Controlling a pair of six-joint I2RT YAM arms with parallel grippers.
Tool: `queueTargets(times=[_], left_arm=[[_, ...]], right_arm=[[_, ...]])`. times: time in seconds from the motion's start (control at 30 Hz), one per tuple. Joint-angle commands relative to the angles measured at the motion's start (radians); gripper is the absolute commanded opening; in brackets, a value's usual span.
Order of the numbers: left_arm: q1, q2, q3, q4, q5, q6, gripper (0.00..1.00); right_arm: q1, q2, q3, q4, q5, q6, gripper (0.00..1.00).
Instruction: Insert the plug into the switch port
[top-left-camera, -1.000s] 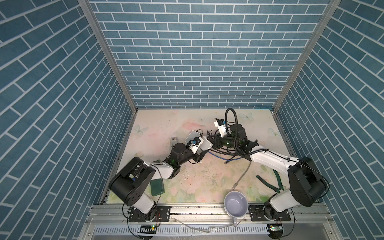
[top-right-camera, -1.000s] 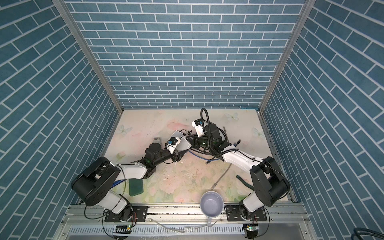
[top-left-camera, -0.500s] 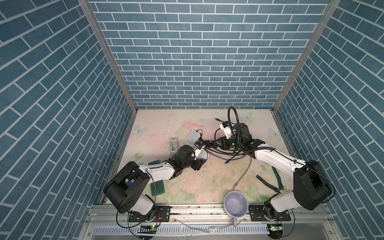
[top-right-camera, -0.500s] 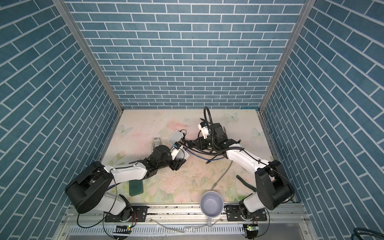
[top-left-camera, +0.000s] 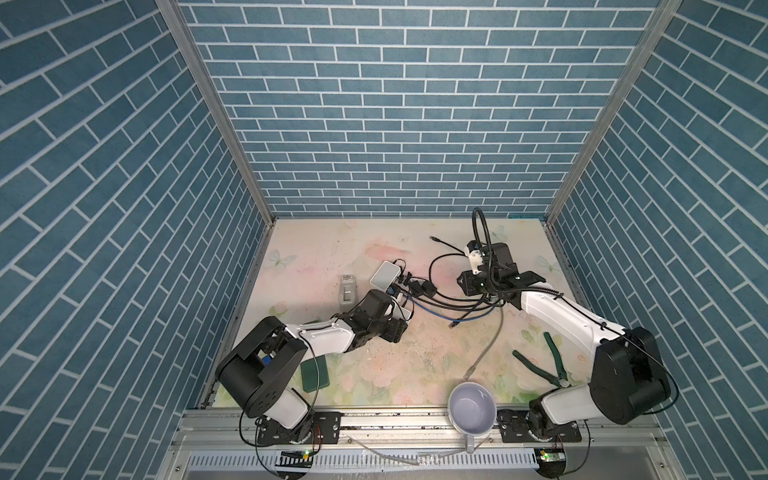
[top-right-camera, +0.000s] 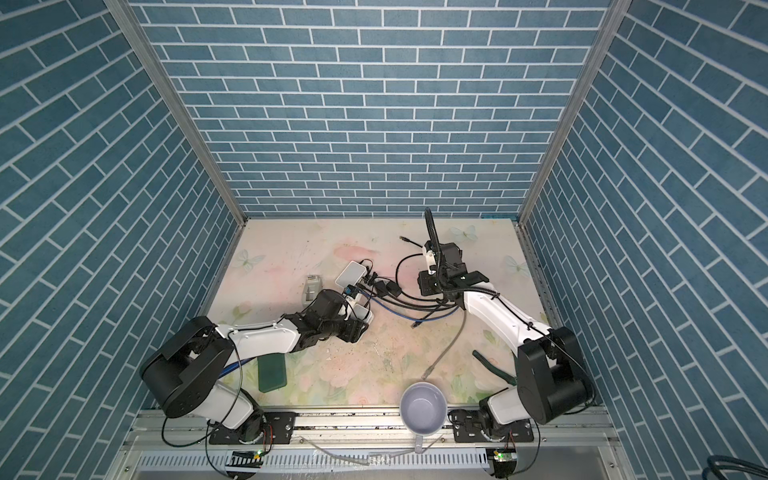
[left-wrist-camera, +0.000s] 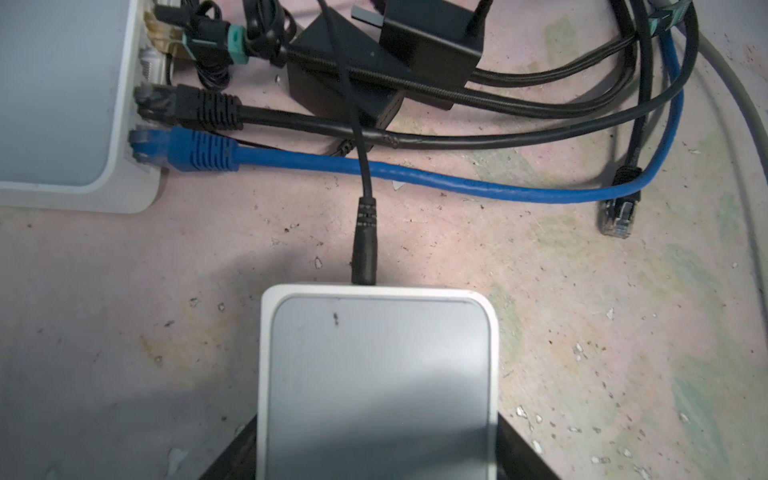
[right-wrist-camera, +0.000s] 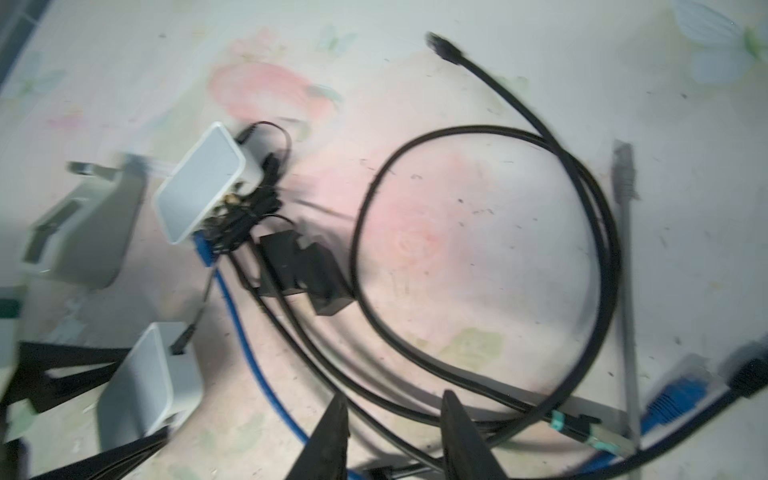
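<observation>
My left gripper (left-wrist-camera: 374, 453) is shut on a small white switch (left-wrist-camera: 376, 374), one black finger on each side of the box. A black barrel plug (left-wrist-camera: 364, 253) sits in the port on the switch's far edge, its thin lead running back into the cable bundle. Both top views show this switch (top-left-camera: 402, 312) (top-right-camera: 362, 312) low over the mat at the left arm's tip. My right gripper (right-wrist-camera: 394, 399) is open and hangs over black cables with nothing between its fingers. It stands to the right of the switch (right-wrist-camera: 149, 382) in both top views (top-left-camera: 463, 286) (top-right-camera: 424, 284).
A second white switch (top-left-camera: 385, 275) lies behind with blue (left-wrist-camera: 195, 149) and black (left-wrist-camera: 199, 109) network plugs in it. A black adapter (top-left-camera: 422, 287), a grey device (top-left-camera: 347, 289), green pliers (top-left-camera: 552, 365), a green pad (top-left-camera: 316, 374) and a lavender mug (top-left-camera: 472, 409) are around.
My right gripper has opened and pulled back to the right, away from the switch. The left gripper has drawn the switch slightly toward the front, still holding it.
</observation>
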Motion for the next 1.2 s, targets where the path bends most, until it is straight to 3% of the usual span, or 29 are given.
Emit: queueTargets(times=[0.0,0.03,0.07,0.1,0.13,0.47,0.77,1.17], left_arm=[[0.001,0.023,-0.005,-0.094,-0.006,-0.045,0.66],[0.001,0.021,-0.006,-0.095,-0.007,-0.046,0.68],[0.001,0.020,-0.006,-0.096,-0.007,-0.047,0.77],[0.000,0.020,-0.006,-0.099,-0.010,-0.045,0.98],[0.001,0.020,-0.005,-0.101,-0.009,-0.045,1.00],[0.001,-0.018,-0.030,-0.055,-0.017,-0.037,1.00],[0.001,-0.136,-0.071,0.024,-0.003,0.012,0.99],[0.001,-0.262,-0.153,0.105,-0.044,0.032,1.00]], right_arm=[[-0.032,0.052,0.059,-0.104,0.079,0.001,0.38],[-0.042,0.063,0.063,-0.105,0.082,0.008,0.38],[-0.050,0.071,0.062,-0.103,0.080,0.011,0.38],[-0.057,0.080,0.064,-0.102,0.083,0.016,0.38],[-0.067,0.087,0.065,-0.102,0.088,0.020,0.38],[-0.149,0.199,0.106,-0.095,0.090,0.048,0.38],[-0.203,0.301,0.135,-0.060,0.042,0.086,0.36],[-0.219,0.405,0.164,-0.016,-0.034,0.137,0.21]])
